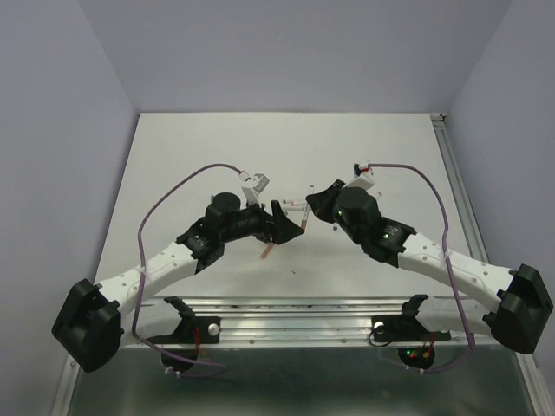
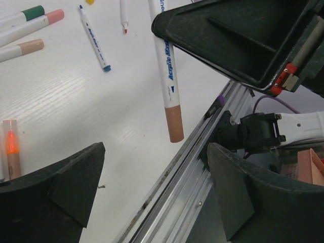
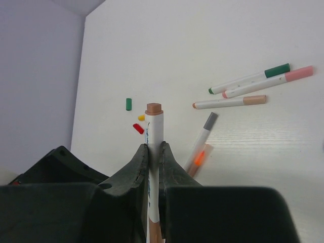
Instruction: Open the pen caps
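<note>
My right gripper (image 3: 154, 152) is shut on a white pen (image 3: 154, 131) and holds it above the table. The pen's tan-brown cap (image 2: 174, 124) hangs in the left wrist view, still on the barrel. My left gripper (image 2: 157, 195) is open and empty, its fingers (image 2: 76, 187) below and either side of that cap without touching it. In the top view the two grippers face each other, left (image 1: 282, 227) and right (image 1: 314, 201). Loose green (image 3: 128, 104), yellow (image 3: 141, 117) and red (image 3: 137, 128) caps lie on the table.
Capped pens with green (image 3: 277, 70), pink (image 3: 298, 73) and tan (image 3: 255, 99) ends lie on the white table (image 1: 199, 156), with a grey-ended pen (image 3: 205, 129). Uncapped blue-tipped (image 2: 94, 38) and red-tipped (image 2: 123, 15) pens lie nearby. A metal rail (image 2: 177, 187) runs along the near edge.
</note>
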### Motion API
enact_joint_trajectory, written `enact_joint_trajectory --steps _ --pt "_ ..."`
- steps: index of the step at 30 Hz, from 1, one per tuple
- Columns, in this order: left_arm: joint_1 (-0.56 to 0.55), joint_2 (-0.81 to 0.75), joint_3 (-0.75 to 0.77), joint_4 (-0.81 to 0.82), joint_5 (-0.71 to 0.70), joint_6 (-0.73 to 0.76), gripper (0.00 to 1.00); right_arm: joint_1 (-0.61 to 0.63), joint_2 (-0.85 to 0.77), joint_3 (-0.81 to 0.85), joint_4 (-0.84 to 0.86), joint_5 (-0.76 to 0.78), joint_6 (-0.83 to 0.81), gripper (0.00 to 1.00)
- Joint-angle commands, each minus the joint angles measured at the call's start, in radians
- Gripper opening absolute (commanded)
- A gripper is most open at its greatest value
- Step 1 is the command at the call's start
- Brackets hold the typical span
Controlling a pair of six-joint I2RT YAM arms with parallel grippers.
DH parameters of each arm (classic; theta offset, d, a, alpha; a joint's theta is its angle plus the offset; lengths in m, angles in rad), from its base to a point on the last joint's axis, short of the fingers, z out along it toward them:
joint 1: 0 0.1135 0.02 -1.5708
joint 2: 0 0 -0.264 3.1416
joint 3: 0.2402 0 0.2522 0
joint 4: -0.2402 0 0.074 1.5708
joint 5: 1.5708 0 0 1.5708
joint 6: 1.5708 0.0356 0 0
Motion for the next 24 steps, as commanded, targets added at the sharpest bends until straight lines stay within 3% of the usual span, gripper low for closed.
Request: enact_joint_trajectory --steps 1,11,15,19,24 --pt "-0.028 0.046 0.062 0.071 -0.018 0.010 0.92 0.007 -0.007 -0.011 -0.023 0.072 0.107 0.01" --pt "-0.069 0.152 0.120 0.091 -0.041 0.027 0.80 0.007 0.019 -0.002 -0.050 0.090 0.161 0.01" --pt "-0.074 0.197 0.145 0.089 -0.040 0.030 0.67 0.007 0.025 -0.002 -0.047 0.089 0.162 0.01" --pt "-0.080 0.223 0.160 0.091 -0.049 0.025 0.45 0.007 0.033 0.004 -0.052 0.121 0.173 0.01" --pt "-0.086 0.231 0.166 0.089 -0.054 0.028 0.45 0.007 0.035 0.021 -0.060 0.162 0.182 0.01"
